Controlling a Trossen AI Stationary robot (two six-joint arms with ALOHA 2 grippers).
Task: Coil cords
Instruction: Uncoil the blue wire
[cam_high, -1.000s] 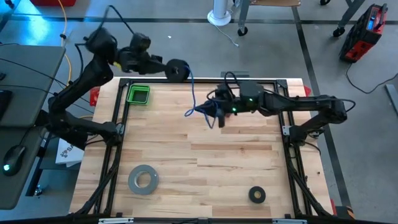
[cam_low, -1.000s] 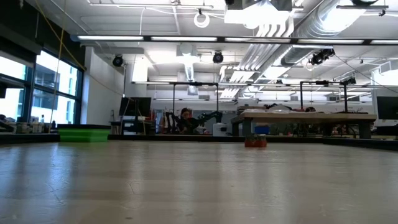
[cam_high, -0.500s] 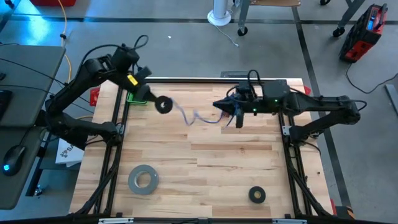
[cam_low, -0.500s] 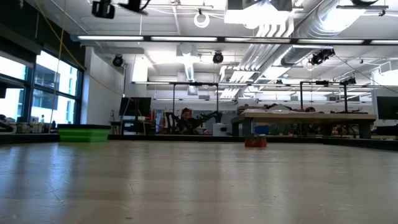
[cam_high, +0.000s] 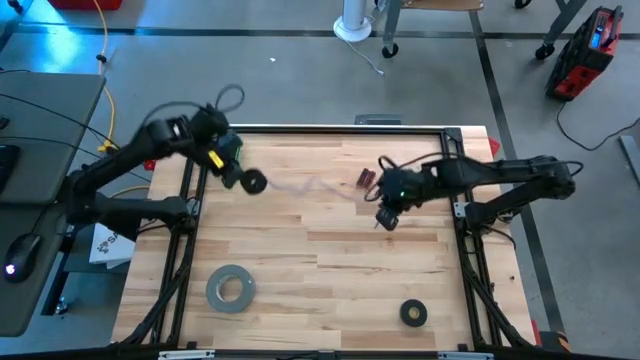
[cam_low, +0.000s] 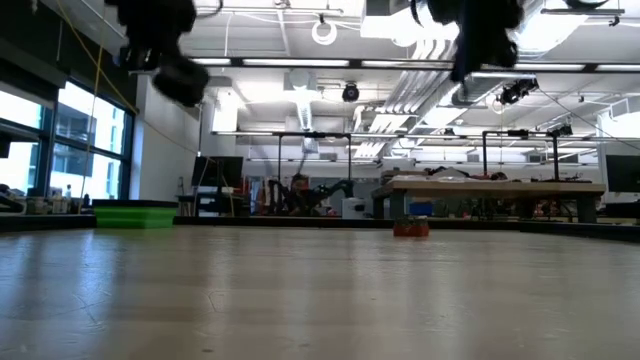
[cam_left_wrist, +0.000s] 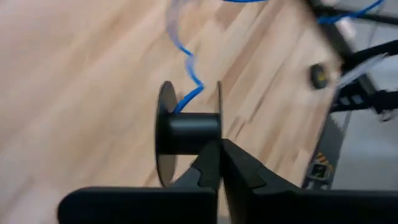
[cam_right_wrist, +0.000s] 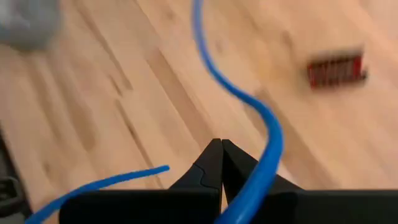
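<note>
Table (cam_high: 330, 260): bare wood.
Left gripper (cam_high: 240, 178): far left, fingers clenched on a black spool (cam_left_wrist: 186, 127).
Right gripper (cam_high: 385, 218): right of centre, fingers pressed together.
Blue cable (cam_left_wrist: 188, 93): runs off the spool; another stretch crosses by the right fingers.
Red block (cam_high: 365, 178): far centre.

Left tool (cam_high: 250, 181): arm reaching in from the far-left corner, raised off the tabletop (cam_high: 330, 270), fingers closed. Right tool (cam_high: 385, 219): arm extended toward centre, raised, fingers closed.
</note>
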